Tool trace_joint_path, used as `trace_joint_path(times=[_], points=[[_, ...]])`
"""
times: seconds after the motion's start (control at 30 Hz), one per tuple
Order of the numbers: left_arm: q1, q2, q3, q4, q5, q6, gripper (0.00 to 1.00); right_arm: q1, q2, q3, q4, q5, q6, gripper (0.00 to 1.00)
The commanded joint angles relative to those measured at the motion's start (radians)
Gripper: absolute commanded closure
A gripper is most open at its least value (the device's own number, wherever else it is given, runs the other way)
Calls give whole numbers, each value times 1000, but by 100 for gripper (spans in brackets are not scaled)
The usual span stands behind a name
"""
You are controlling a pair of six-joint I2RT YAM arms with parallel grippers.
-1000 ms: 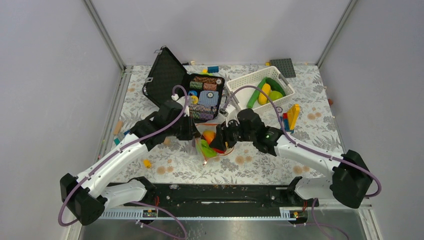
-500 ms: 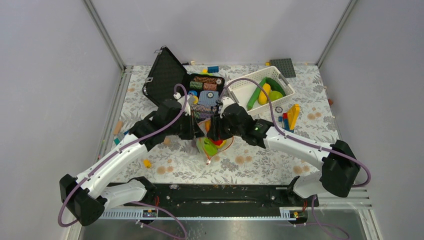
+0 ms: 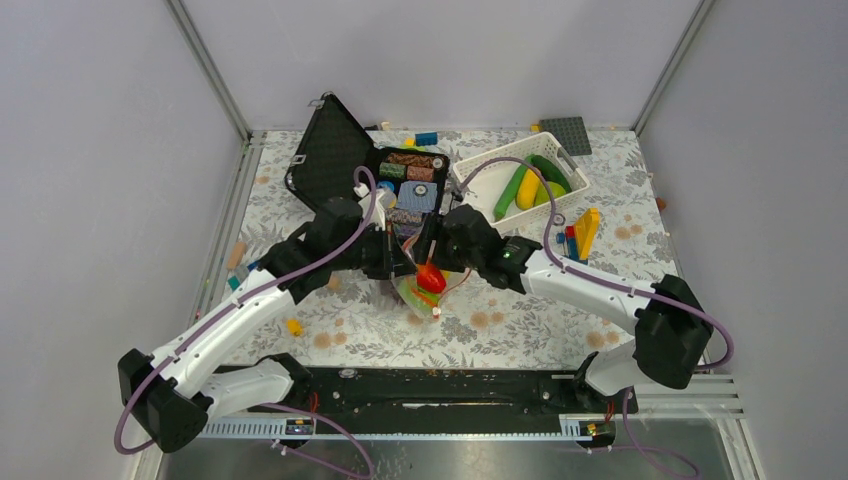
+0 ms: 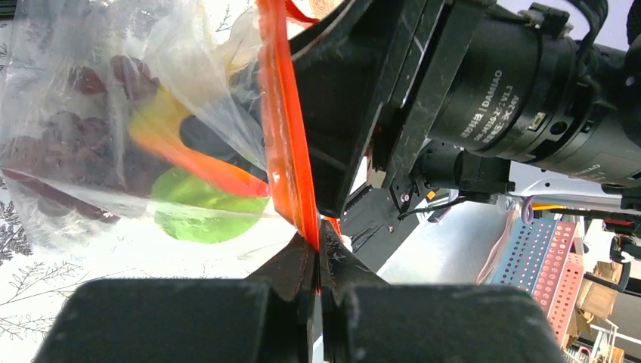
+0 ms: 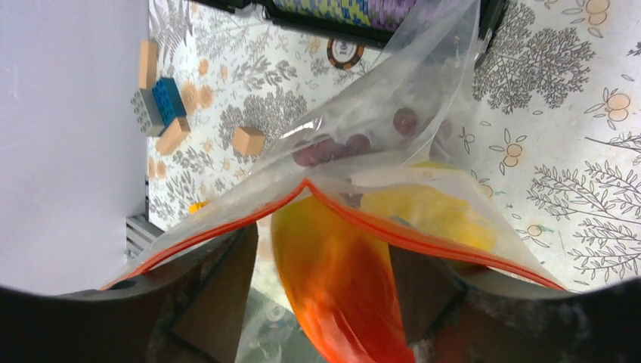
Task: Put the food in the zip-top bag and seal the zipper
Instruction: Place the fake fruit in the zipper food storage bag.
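The clear zip-top bag (image 3: 422,296) hangs open at mid-table between both grippers. My left gripper (image 4: 317,249) is shut on the red-orange zipper (image 4: 286,151) at one end of the bag's mouth. Through the plastic (image 4: 91,91) show dark grapes (image 4: 45,144) and a green pear (image 4: 200,215). My right gripper (image 5: 321,295) is open over the mouth. The red-orange mango (image 5: 340,280), blurred, sits between its fingers with a gap on the left side, its tip past the zipper (image 5: 227,227). Grapes (image 5: 332,147) and a yellow piece (image 5: 431,212) lie inside. From above, the mango (image 3: 430,278) shows in the bag.
An open black case of chip stacks (image 3: 400,185) stands just behind the bag. A white lattice basket (image 3: 478,172) at back right holds a cucumber (image 3: 510,190) and yellow pieces. Toy bricks (image 3: 583,232) lie right of it; small blocks (image 5: 248,141) lie left.
My right arm has swung left and back over the bag's mouth with the mango, and its jaws have widened. The left gripper has kept its hold on the zipper.
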Motion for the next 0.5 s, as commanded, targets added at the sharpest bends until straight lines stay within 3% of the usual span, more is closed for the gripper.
trace_joint_path(times=[0.0, 0.17, 0.47], points=[[-10, -55, -5, 76, 37, -7, 100, 7, -14, 59, 42, 85, 42, 26], [-8, -65, -7, 59, -83, -35, 100, 8, -54, 63, 3, 33, -98, 2], [6, -38, 2, 34, -210, -88, 100, 8, -268, 4, -17, -15, -336, 0]])
